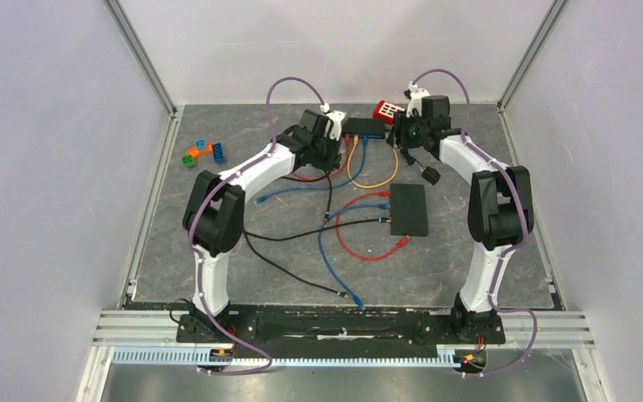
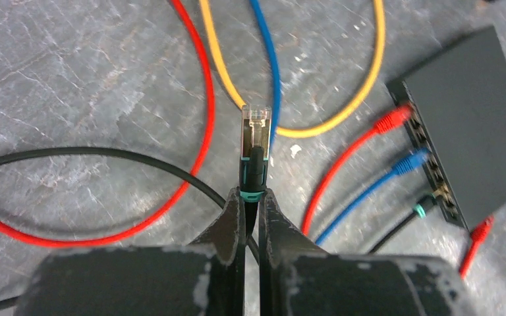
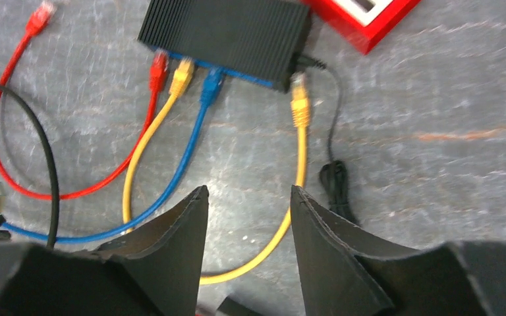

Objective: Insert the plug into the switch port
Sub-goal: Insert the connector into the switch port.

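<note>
My left gripper (image 2: pixel 252 194) is shut on a black cable just behind its plug (image 2: pixel 255 128). The plug has a clear tip and a teal collar and sticks out past the fingertips, above the mat. To its right lies a dark switch (image 2: pixel 474 125) with red, blue and black-teal plugs in its ports. In the top view this gripper (image 1: pixel 332 138) hovers by the back switch (image 1: pixel 362 127). My right gripper (image 3: pixel 247 194) is open and holds nothing, over a yellow cable (image 3: pixel 300 164), short of the back switch (image 3: pixel 227 33), which has red, yellow and blue plugs in it.
Red, blue, yellow and black cables (image 1: pixel 360 226) loop over the grey mat between the two switches. A red box (image 1: pixel 388 111) sits at the back right. Coloured blocks (image 1: pixel 203 153) lie at the left. A black power cord (image 3: pixel 333 178) trails from the back switch.
</note>
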